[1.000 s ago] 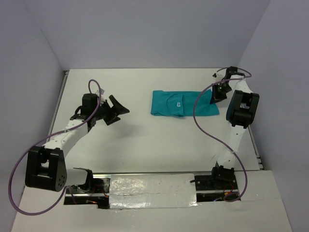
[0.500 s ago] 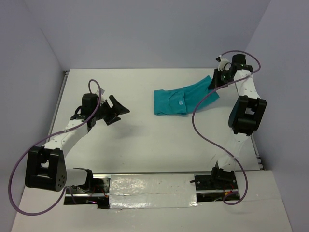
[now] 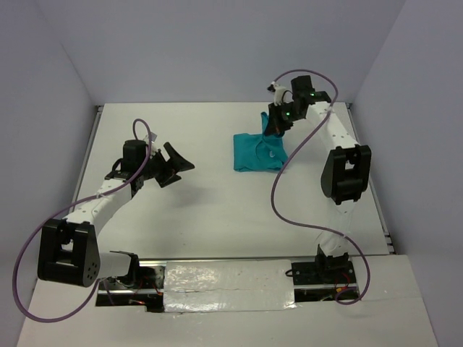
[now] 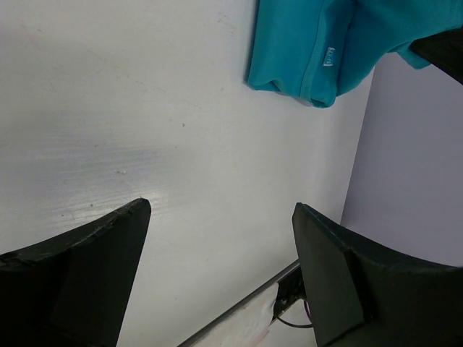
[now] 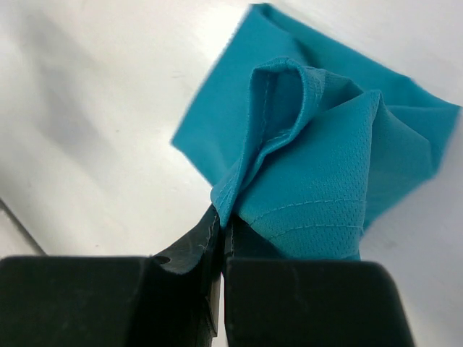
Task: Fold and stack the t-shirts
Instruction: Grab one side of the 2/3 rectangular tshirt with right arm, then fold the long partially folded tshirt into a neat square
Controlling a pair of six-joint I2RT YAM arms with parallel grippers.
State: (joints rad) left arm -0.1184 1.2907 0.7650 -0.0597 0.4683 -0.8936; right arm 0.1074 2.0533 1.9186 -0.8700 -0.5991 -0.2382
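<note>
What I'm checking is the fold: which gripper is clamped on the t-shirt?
The right gripper, shut on the teal t-shirt; the left gripper stands open, apart from it.

Wht arms (image 3: 101, 199), blk joints (image 3: 66, 249), purple cables (image 3: 273, 196)

Right fingers (image 5: 108, 300) swung t-shirt (image 3: 251, 155) end leftward.

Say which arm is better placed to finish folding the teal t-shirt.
Right. The right gripper is shut on the t-shirt, holding its raised edge above the rest. The left gripper stands open over bare table, apart from the cloth.
</note>
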